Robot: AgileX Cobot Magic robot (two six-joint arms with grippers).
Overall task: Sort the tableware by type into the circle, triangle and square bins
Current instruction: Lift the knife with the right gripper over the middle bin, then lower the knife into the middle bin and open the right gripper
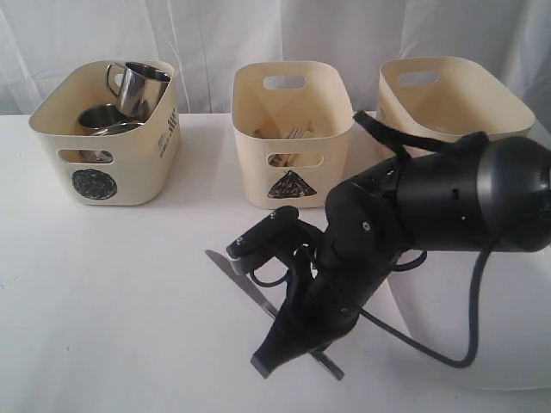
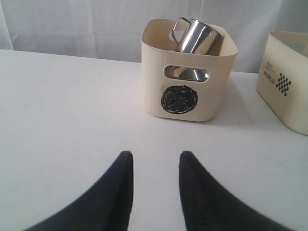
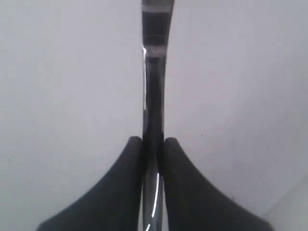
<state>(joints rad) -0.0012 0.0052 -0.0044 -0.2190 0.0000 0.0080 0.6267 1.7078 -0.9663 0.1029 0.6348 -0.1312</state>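
Note:
A steel knife (image 1: 220, 263) is slantwise just above the white table, and my right gripper (image 1: 288, 344) holds it. In the right wrist view the gripper (image 3: 153, 142) is shut on the knife (image 3: 155, 72), its fingers pressed against both sides of the handle. My left gripper (image 2: 154, 156) is open over bare table and faces the circle bin (image 2: 187, 96), where a steel mug (image 2: 195, 36) leans. The circle bin (image 1: 103, 172) holds a mug (image 1: 138, 86) and a steel bowl (image 1: 103, 116). Cutlery (image 1: 297, 133) stands in the triangle bin (image 1: 293, 138). The third bin's (image 1: 448, 103) mark is hidden.
A large white plate (image 1: 508, 335) lies at the front right, under the right arm's cable. The three bins stand in a row along the back, in front of a white curtain. The side of another bin (image 2: 288, 91) shows in the left wrist view.

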